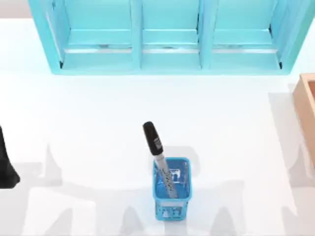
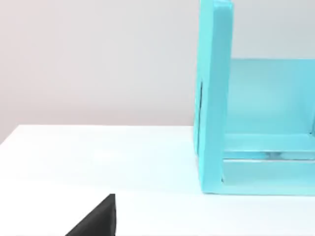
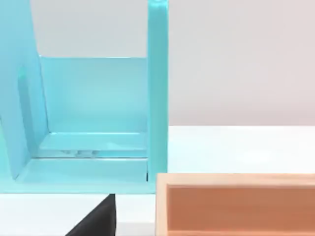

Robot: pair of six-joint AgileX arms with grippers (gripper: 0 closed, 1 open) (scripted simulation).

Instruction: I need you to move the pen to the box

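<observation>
White tabletop (image 1: pixel 98 123) is filling the scene, with a big cyan shelf unit (image 1: pixel 167 37) of three compartments standing along its far edge. Near the middle of the table, toward the front, a small blue mesh cup (image 1: pixel 171 189) is standing upright. The pen (image 1: pixel 158 155) is sitting in that cup, leaning toward the top view's left, its thick black cap poking up and out above the rim while the silver-grey barrel with black lettering is resting inside. The box (image 1: pixel 306 110), light tan with thick walls, is lying at the table's right edge, well apart from the cup.

A dark part of the left arm (image 1: pixel 6 167) is showing at the table's left edge, parked. Whether either gripper's fingers are apart or together cannot be told.

The pen is looking light, stiff and smooth, so likely a little slippery. The exposed cap, clear of the rim, seems the best place to take hold, lifting along the pen's lean so the light cup is not tipping over.
</observation>
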